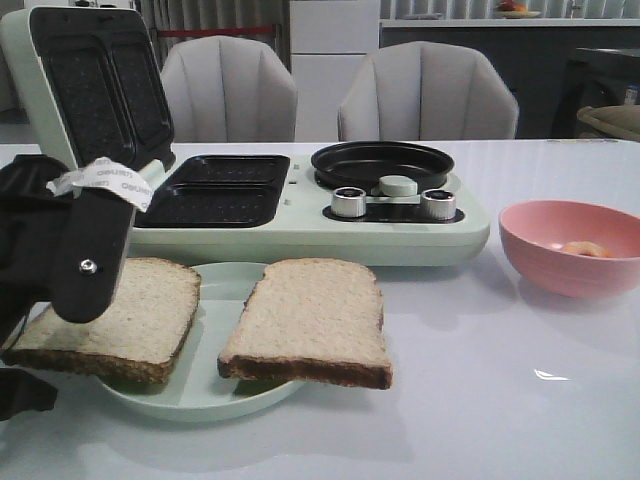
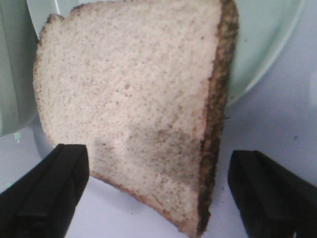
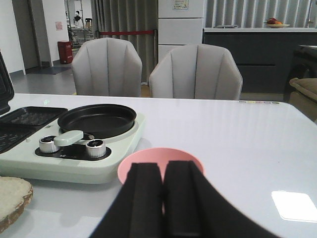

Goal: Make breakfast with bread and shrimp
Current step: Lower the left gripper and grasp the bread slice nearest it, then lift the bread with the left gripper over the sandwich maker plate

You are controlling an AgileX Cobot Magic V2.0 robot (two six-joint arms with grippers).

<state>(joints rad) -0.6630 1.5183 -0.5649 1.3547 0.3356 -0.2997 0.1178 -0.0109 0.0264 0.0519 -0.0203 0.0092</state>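
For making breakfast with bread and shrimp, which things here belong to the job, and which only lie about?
Belong to the job:
- left bread slice, between the left gripper's open fingers
- right bread slice
- shrimp in the pink bowl
- breakfast maker
- plate

Lying about:
- two chairs

The left gripper (image 1: 60, 260) covered the far-left part of the left bread slice (image 1: 140, 310) in the front view, and the frame edge cut off its arm. The shrimp (image 1: 585, 248) in the bowl (image 1: 570, 270) were too small to count. In the right wrist view the right gripper (image 3: 163, 198) hid most of the bowl (image 3: 148, 158).
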